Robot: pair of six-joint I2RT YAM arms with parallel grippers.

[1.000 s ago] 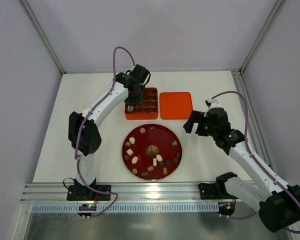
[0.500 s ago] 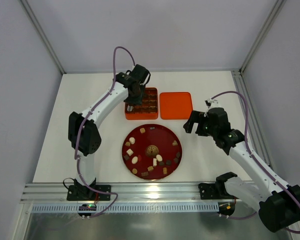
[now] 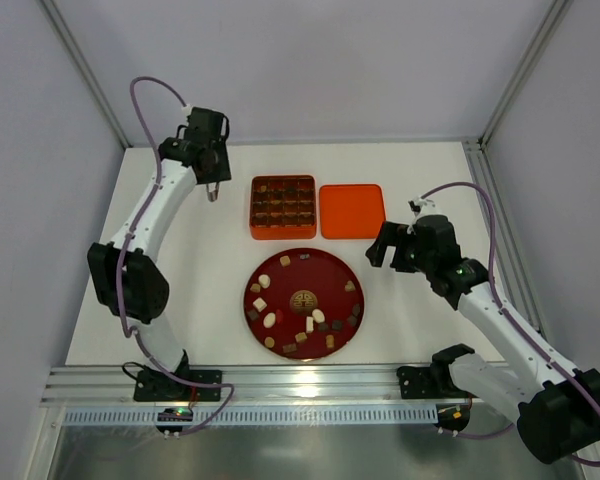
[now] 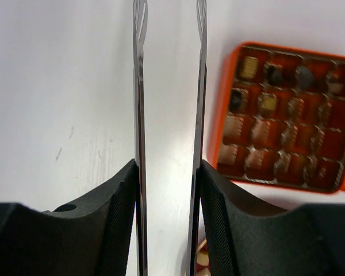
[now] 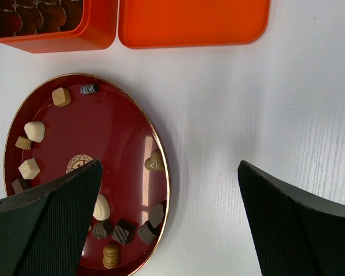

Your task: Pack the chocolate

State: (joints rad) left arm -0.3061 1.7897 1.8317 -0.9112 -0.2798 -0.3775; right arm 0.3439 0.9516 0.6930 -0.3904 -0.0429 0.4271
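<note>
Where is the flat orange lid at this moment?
Top view: the flat orange lid lies directly right of the orange compartmented box, beyond the round dark-red plate.

Bite-size chocolates point(image 5: 34, 131), dark brown, tan and cream-white, lie scattered before me on a round dark-red plate point(image 3: 325, 280); a few sit in cells of the square orange box point(image 4: 218, 132) beside it.

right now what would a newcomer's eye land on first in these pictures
First, the round dark red plate with a gold rim in the middle of the table, scattered with small brown, tan and cream chocolate pieces. Just behind it sits the orange compartment box, partly filled, with its flat orange lid lying to its right. The left gripper hangs open over bare table left of the box, the right gripper wide open right of the plate.
</note>
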